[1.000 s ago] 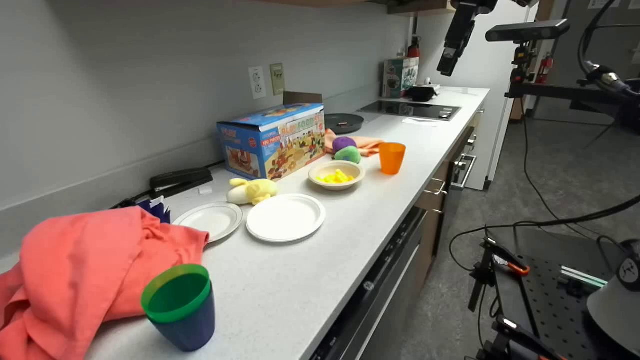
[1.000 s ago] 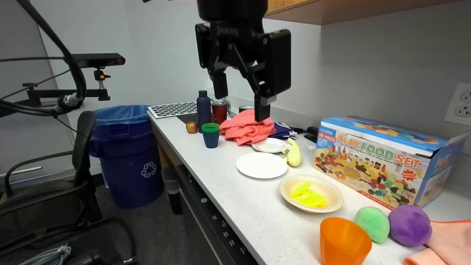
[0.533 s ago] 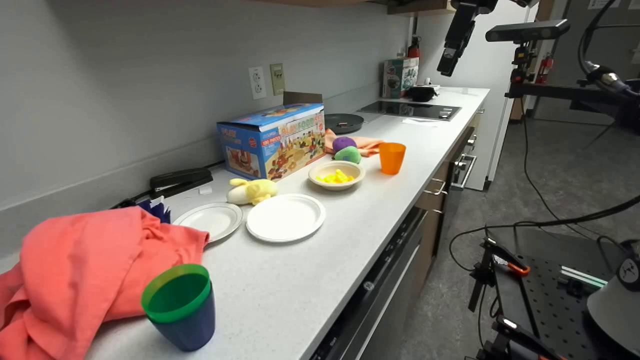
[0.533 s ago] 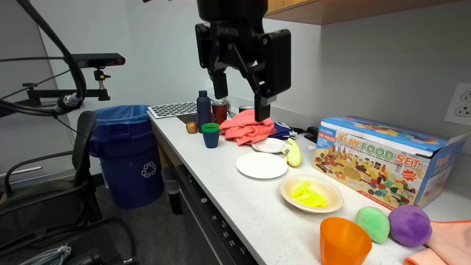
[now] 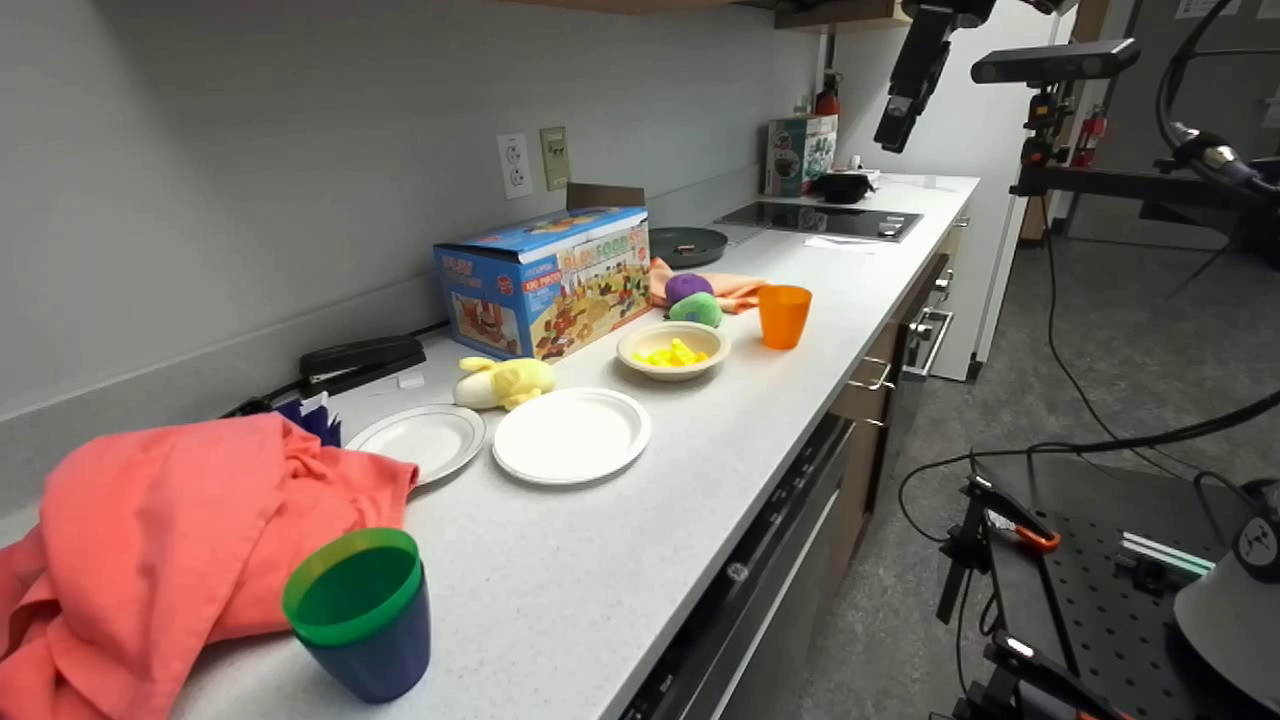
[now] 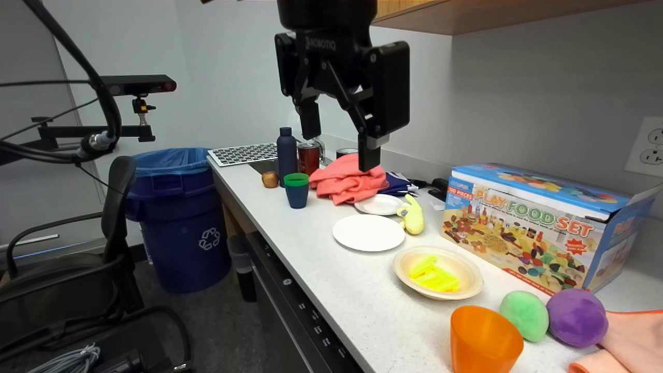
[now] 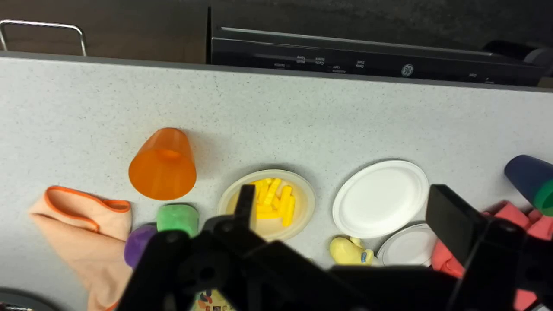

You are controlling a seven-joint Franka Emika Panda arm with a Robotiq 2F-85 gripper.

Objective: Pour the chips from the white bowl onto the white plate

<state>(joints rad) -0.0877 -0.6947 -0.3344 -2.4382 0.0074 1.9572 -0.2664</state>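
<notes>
A: How is the black two-fingered gripper (image 6: 340,150) set?

B: Spread. In an exterior view its two fingers (image 6: 369,158) hang wide apart, in the air well above the speckled pale-grey desk (image 7: 324,116).

A: And the bright yellow stick-shaped chips (image 7: 285,203)?

B: Heaped loosely inside the small round cream-white bowl (image 7: 305,207), which rests upright on the desk. In the wrist view one finger covers a strip of the bowl toward nine o'clock.

A: Where does the plain round flat white plate (image 7: 380,198) lie?

B: Take twelve as the top of that wrist view: at three o'clock from the bowl, near it but apart.

A: What lies around the plate?

B: A smaller round white plate (image 7: 408,248) just beside it at five o'clock, and a pale yellow lumpy item (image 7: 345,251) just beside it at seven.

A: And across the bowl?

B: An upright translucent orange cup (image 7: 163,172) at about ten o'clock, a rounded green lump (image 7: 178,218) at nine. Just beyond that lump, toward eight, is a purple ball (image 7: 138,245), partly behind the gripper.
</notes>
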